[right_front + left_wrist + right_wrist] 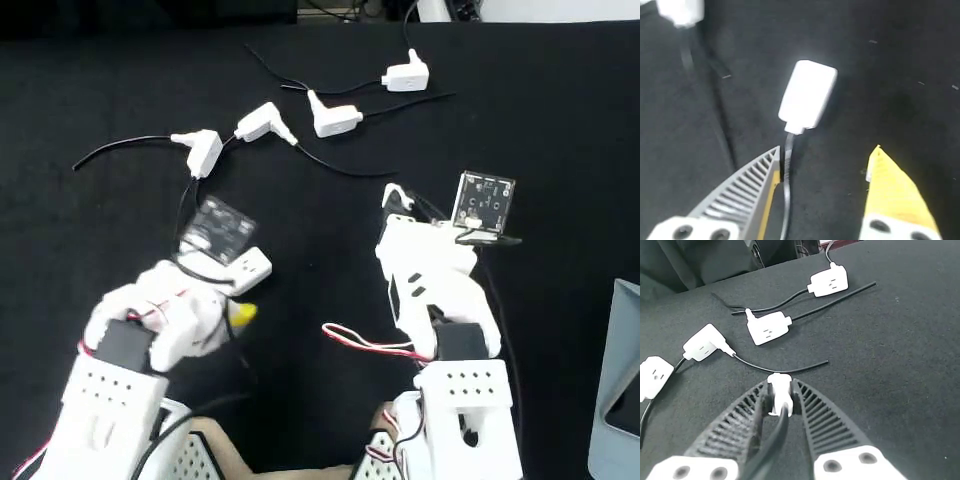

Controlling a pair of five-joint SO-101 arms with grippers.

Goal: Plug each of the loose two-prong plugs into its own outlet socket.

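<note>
High view: a black desk (560, 150) carries a row of white plastic outlet sockets on black cords (335, 117) across the upper middle. The left pincer (240, 292) sits at lower left, just beside a white rectangular plug block (250, 266). The right pincer (394, 200) sits just right of centre.

Left wrist view: the left pincer (827, 150) gapes wide, with a grey ribbed finger (757, 175) and a yellow finger (890, 185) at the bottom. The white rectangular plug block (807, 95) lies on the desk at centre, its cord running down beside the grey finger.

Right wrist view: the right pincer (780, 387) is clamped on a small white plug (780, 399) at lower centre. Four sockets lie across the upper left.
</note>
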